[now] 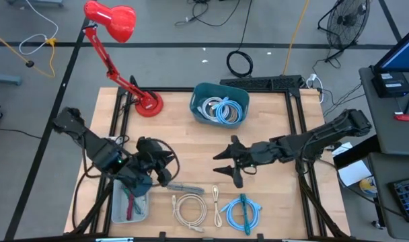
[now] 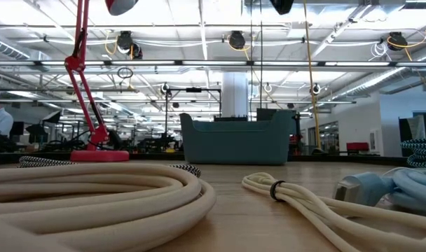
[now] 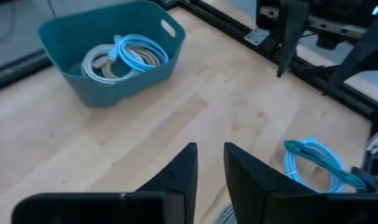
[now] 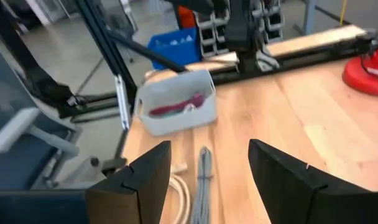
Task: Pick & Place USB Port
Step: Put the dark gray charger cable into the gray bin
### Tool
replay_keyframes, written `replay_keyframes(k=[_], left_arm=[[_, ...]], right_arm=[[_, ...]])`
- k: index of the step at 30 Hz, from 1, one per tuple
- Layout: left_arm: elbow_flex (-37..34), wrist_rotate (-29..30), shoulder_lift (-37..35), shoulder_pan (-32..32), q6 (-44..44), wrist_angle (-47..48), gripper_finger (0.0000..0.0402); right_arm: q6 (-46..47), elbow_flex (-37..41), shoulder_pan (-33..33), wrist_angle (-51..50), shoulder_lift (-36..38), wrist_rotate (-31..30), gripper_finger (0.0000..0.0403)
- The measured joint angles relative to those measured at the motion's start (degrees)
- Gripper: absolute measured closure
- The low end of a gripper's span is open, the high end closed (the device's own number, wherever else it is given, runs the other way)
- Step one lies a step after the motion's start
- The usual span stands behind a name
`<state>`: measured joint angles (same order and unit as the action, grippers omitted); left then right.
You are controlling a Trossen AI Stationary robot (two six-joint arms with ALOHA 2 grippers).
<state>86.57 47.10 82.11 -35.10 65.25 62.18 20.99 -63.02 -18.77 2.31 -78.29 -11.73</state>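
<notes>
Several coiled cables lie along the table's near edge: a grey braided one, a cream coil, a small white one and a blue-and-teal coil. A teal bin at the far side holds more coils. A pale bin at the near left holds red and green cables. My left gripper hovers by the braided cable's left end; its fingers are narrowly apart and hold nothing. My right gripper hovers open over mid-table, fingers wide, pointing toward the table's left.
A red desk lamp stands at the far left of the table, its arm reaching out beyond the table's far left corner. Black frame rails run along the table's sides. Bare wood lies between the teal bin and the near row of cables.
</notes>
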Motion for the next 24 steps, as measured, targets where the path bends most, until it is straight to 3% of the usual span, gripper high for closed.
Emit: replay_keyframes(k=[6, 11, 17, 24], left_arm=[[-17.8, -5.1, -9.6, 4.4, -5.0, -16.7, 0.0323], [-28.2, -10.9, -15.4, 8.6, -12.6, -32.9, 0.0323], [-31.2, -16.5, -18.2, 11.2, -22.4, -45.2, 0.0323], [-31.2, -17.8, -19.0, 11.2, -24.3, -45.5, 0.0323]], right_arm=[[-0.4, -1.8, 0.1, -3.1, -4.3, 0.9, 0.0193], [-0.7, -7.4, 0.5, -7.6, -11.6, 4.8, 0.0193], [-2.0, -15.0, 0.9, -8.8, -21.2, 8.4, 0.0193], [-4.1, -19.1, 2.6, -15.1, -28.6, 12.0, 0.0193]])
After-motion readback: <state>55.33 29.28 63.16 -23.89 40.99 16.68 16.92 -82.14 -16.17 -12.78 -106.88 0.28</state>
